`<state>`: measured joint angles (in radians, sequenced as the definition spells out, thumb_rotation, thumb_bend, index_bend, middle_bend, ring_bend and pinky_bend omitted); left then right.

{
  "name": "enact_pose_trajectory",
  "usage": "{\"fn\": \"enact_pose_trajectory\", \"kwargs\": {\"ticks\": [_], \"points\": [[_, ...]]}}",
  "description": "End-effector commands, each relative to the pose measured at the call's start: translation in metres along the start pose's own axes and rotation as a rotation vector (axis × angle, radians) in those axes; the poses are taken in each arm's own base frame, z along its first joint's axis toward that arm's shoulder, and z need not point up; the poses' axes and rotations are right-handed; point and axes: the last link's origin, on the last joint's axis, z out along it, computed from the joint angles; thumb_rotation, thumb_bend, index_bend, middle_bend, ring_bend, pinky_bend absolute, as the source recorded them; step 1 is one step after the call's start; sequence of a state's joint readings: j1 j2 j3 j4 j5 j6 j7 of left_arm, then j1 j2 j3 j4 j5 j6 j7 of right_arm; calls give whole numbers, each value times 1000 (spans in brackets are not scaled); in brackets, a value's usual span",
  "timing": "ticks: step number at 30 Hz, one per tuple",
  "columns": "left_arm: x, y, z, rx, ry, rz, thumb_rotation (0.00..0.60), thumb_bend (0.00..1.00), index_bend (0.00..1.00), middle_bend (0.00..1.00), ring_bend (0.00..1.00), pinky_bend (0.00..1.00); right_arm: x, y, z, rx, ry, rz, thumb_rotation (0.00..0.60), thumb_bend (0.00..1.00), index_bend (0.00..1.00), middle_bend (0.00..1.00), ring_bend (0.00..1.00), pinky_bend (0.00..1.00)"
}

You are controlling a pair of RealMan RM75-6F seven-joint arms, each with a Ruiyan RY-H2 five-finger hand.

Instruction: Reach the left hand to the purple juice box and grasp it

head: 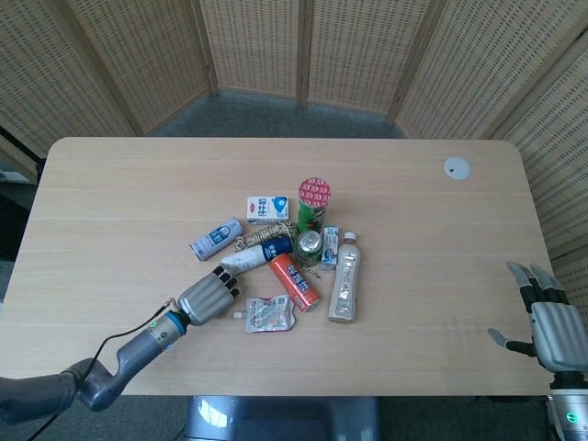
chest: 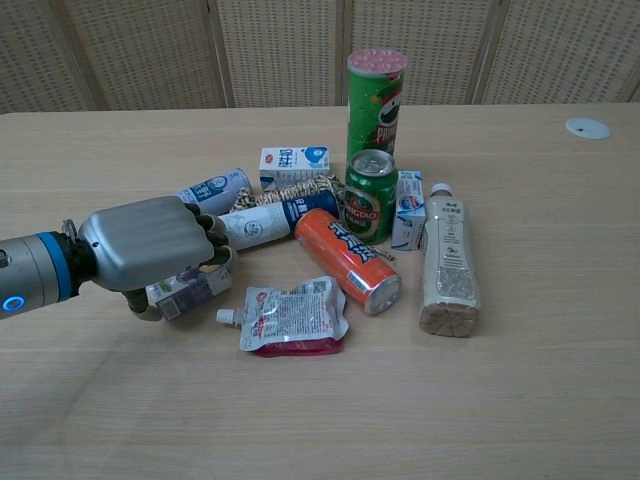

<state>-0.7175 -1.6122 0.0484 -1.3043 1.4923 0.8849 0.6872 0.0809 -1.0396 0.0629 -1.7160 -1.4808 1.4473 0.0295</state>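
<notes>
The purple juice box point(chest: 186, 291) lies on its side on the table, at the left edge of the pile. My left hand point(chest: 150, 245) covers it from above, its fingers curled over the top and the thumb tucked under the near side, gripping it. In the head view the left hand point(head: 207, 296) hides the box. My right hand point(head: 549, 326) hangs off the table's right front corner with its fingers spread and nothing in them.
Close to the right of the box are a white bottle point(chest: 270, 222), an orange can point(chest: 347, 259) and a foil pouch point(chest: 292, 317). Behind stand a green chips tube point(chest: 376, 95), a green can point(chest: 369, 208), a milk carton point(chest: 294, 163) and a tea bottle point(chest: 447, 262).
</notes>
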Motion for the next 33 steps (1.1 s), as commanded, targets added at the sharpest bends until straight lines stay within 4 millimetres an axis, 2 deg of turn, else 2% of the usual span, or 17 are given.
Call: {"fn": "enact_pose_trajectory", "kwargs": {"ticks": [1, 5, 8, 11, 14, 21, 27, 30, 33], "points": [[-1, -3, -2, 6, 5, 3, 600, 0, 665, 550, 337, 361, 0, 0, 0, 1, -1, 0, 581, 0, 0, 0, 0, 0], [5, -6, -5, 16, 24, -23, 600, 0, 659, 545, 338, 362, -1, 0, 0, 0, -3, -1, 581, 0, 0, 0, 0, 0], [19, -10, -10, 22, 70, -55, 600, 0, 645, 533, 338, 362, -1, 0, 0, -1, -2, -1, 580, 0, 0, 0, 0, 0], [42, -19, -17, 32, 133, -74, 600, 0, 639, 523, 338, 361, -1, 0, 0, -2, -5, -1, 585, 0, 0, 0, 0, 0], [73, -34, -25, 53, 203, -63, 600, 0, 632, 511, 338, 359, -1, 0, 0, -1, -6, 0, 580, 0, 0, 0, 0, 0], [158, -79, -52, 158, 351, -6, 600, 0, 633, 509, 337, 354, -1, -1, -1, 0, -6, 1, 582, 0, 0, 0, 0, 0], [210, -103, -73, 213, 420, 55, 600, 0, 638, 514, 337, 354, -2, -3, -1, 6, -11, -1, 579, 0, 0, 0, 0, 0], [219, -110, -77, 227, 428, 56, 600, 0, 638, 512, 338, 353, -2, -5, -2, 12, -11, -4, 582, 0, 0, 0, 0, 0], [218, -112, -77, 229, 416, 58, 600, 0, 637, 511, 337, 351, -3, -6, -2, 12, -11, -5, 584, 0, 0, 0, 0, 0]]}}
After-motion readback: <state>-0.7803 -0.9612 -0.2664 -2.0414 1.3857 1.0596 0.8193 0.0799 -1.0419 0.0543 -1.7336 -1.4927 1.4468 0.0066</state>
